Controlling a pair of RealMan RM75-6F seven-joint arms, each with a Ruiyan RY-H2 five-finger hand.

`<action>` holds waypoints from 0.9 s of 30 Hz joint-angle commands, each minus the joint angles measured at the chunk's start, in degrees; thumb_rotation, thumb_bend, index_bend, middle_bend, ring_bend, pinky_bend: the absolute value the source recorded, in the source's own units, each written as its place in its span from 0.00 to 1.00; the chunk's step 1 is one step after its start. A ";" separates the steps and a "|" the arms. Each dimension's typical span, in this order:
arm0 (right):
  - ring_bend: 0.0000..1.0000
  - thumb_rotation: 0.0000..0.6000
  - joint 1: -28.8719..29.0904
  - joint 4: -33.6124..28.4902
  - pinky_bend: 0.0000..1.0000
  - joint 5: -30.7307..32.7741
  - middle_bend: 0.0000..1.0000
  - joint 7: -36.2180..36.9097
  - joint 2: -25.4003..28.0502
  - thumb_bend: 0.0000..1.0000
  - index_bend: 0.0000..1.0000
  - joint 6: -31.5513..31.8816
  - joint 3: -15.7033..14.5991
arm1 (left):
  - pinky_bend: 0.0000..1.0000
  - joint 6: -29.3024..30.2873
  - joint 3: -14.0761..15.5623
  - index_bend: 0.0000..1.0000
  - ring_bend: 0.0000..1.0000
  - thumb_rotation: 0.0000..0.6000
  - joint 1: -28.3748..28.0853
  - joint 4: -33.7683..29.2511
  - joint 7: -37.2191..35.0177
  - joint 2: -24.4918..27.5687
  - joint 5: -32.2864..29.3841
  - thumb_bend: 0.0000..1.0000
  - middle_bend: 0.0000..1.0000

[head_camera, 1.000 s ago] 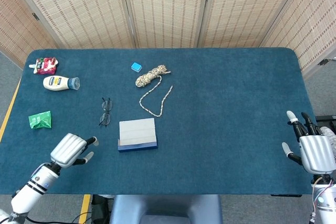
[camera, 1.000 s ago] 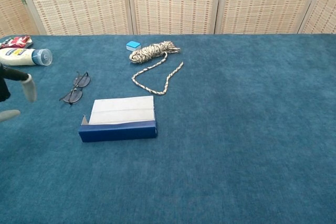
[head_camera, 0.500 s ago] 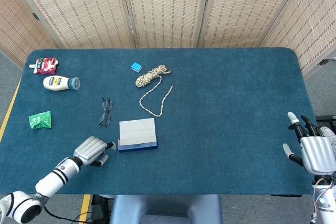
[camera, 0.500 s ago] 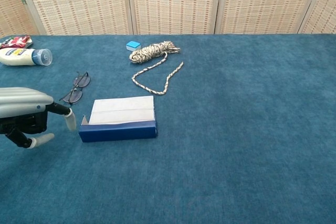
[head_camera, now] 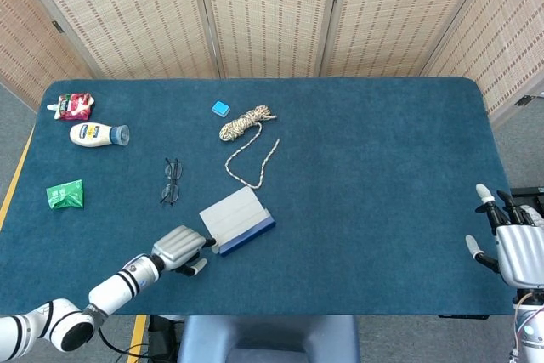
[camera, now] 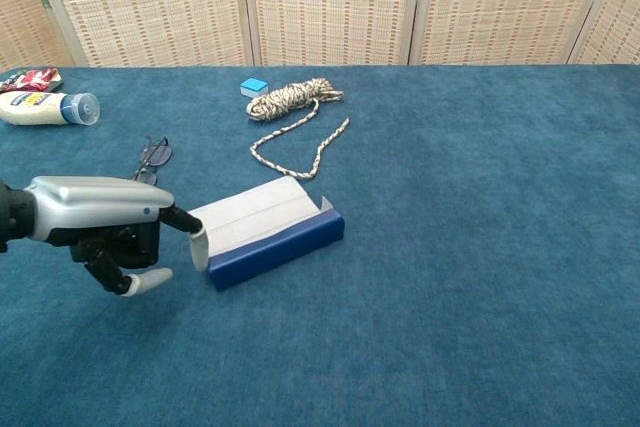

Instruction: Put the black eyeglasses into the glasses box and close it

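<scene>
The black eyeglasses [head_camera: 171,181] lie folded on the blue cloth, left of the glasses box; in the chest view my left hand partly hides the eyeglasses [camera: 152,155]. The glasses box [head_camera: 237,219] is dark blue with a white top, and it sits skewed, right end turned away from me [camera: 268,229]. My left hand [head_camera: 181,250] is at the box's near-left end, one fingertip touching it, other fingers bent under, holding nothing [camera: 105,222]. My right hand [head_camera: 512,248] hovers at the table's right front edge with fingers spread and nothing in it.
A coiled rope [head_camera: 246,122] with a loose loop lies behind the box, a small blue block [head_camera: 221,108] beside it. A mayonnaise bottle [head_camera: 98,134], a red packet [head_camera: 74,106] and a green packet [head_camera: 65,195] lie along the left side.
My left hand slid right along the front edge to the box's left end. The box has turned counter-clockwise and shifted right. The right hand drifted slightly right.
</scene>
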 commanded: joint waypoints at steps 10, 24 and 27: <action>0.16 1.00 -0.37 0.57 0.23 0.52 0.35 0.56 -0.03 0.33 0.06 -0.06 0.01 | 0.83 -2.04 -3.06 0.31 0.95 1.00 -4.87 -0.19 -8.22 3.19 2.61 0.57 1.00; 0.20 1.00 0.12 -0.38 0.23 0.87 0.35 -0.71 0.38 0.33 0.10 -1.34 0.02 | 0.83 -8.77 -6.43 0.24 1.00 1.00 -16.28 2.81 -12.73 -2.30 6.26 0.69 1.00; 0.21 1.00 -0.08 -0.50 0.23 1.03 0.35 -0.70 0.46 0.33 0.10 -1.14 0.02 | 0.83 -11.17 -7.12 0.22 1.00 1.00 -19.29 4.82 -11.17 -4.49 4.67 0.74 1.00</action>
